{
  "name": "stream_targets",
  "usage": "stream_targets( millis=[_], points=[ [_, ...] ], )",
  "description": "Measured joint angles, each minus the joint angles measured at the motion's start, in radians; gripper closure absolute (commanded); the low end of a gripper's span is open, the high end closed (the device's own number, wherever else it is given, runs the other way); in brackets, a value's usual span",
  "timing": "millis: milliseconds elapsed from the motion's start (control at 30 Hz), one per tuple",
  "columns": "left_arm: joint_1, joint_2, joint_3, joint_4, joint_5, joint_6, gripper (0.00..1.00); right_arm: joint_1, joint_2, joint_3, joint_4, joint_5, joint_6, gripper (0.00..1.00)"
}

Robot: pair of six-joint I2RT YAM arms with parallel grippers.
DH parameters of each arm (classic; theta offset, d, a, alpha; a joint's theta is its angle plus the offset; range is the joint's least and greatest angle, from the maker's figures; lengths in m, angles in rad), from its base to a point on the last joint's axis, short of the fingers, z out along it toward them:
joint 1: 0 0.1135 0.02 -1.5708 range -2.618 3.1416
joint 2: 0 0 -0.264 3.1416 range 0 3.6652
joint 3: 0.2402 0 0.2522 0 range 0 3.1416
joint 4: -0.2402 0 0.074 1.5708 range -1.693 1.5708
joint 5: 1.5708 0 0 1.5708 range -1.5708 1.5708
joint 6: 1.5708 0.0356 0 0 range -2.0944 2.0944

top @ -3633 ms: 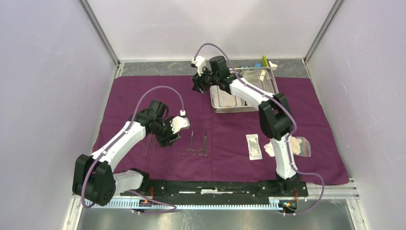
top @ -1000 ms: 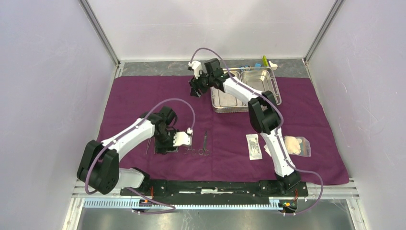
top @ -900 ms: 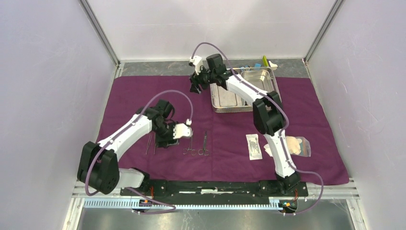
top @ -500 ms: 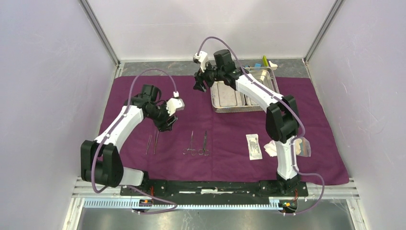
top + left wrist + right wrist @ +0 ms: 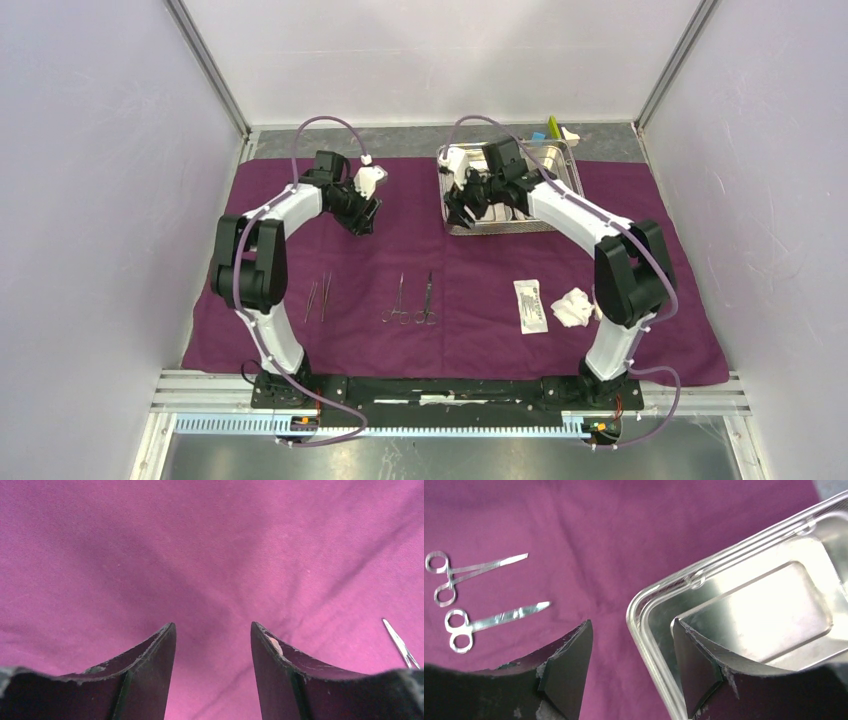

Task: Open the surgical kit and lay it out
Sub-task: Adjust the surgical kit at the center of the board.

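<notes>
**Q:** Where does the kit lie relative to the right gripper point(image 5: 631, 625)?

**A:** In its wrist view the steel tray point(image 5: 754, 605) fills the right of the frame. The tray's rounded corner rim runs up between the two fingers. One finger hangs over the purple cloth point(image 5: 624, 525), the other over the tray's shiny floor. Two scissor-handled instruments point(image 5: 469, 570) lie on the cloth at the upper left of the frame.

**Q:** What does the overhead view add?

**A:** It shows a row across the lower part of the cloth: tweezers point(image 5: 318, 298), the two instruments, a white packet point(image 5: 531, 305) and crumpled gauze point(image 5: 574, 308). The left gripper point(image 5: 362, 222) sits over bare cloth above the tweezers, well apart from them. Its own wrist view shows only cloth and one steel tip at the right edge.

**Q:** How far apart are the jaws?

**A:** Both grippers are spread wide and grasp nothing. Whether the right one touches the tray rim cannot be told.
</notes>
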Motion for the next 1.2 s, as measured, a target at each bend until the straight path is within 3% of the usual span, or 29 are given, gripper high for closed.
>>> stream_targets(
  millis=[500,1200],
  points=[
    [-0.048,0.135,0.090,0.009,-0.191,-0.016,0.38,0.080,-0.114,-0.430,-0.018,0.067,-0.177,0.42],
    [-0.074,0.130,0.087,0.019,-0.298,-0.019,0.38,0.138,-0.291,-0.667,0.103,0.173,-0.239,0.49]
  ],
)
